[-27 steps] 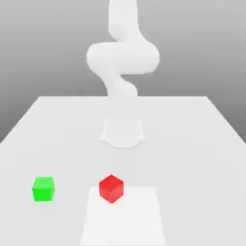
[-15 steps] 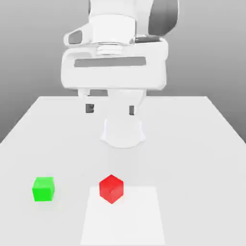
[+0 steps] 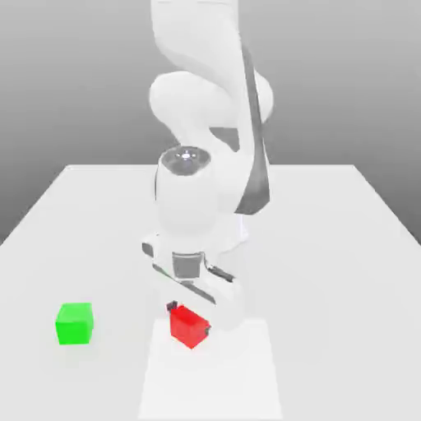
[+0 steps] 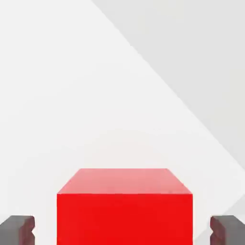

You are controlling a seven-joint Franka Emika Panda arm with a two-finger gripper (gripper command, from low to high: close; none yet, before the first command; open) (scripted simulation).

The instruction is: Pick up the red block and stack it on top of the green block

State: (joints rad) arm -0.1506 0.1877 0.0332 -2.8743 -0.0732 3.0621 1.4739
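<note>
Since half a second ago, when the hand hung high above the table with its fingers well clear of everything, the arm (image 3: 201, 205) has folded down and brought the gripper (image 3: 189, 319) to the red block (image 3: 188, 327); both blocks lie where they lay before.

Largest in the scene is the white table (image 3: 345, 247), with a paler rectangular patch (image 3: 238, 370) near its front edge. Over it the arm bends from the base at the back and reaches forward and down, its hand pointing straight down.

The gripper's jaws stand open, one dark finger (image 4: 18, 228) on each side of the red block (image 4: 124, 206). In the hand view a gap shows between each finger and the block's sides, so nothing is gripped. The red block rests on the table at the back corner of the paler patch on the exterior view's left.

The green block (image 3: 74, 322) sits on the table, well apart from the red one, toward the exterior view's left.
</note>
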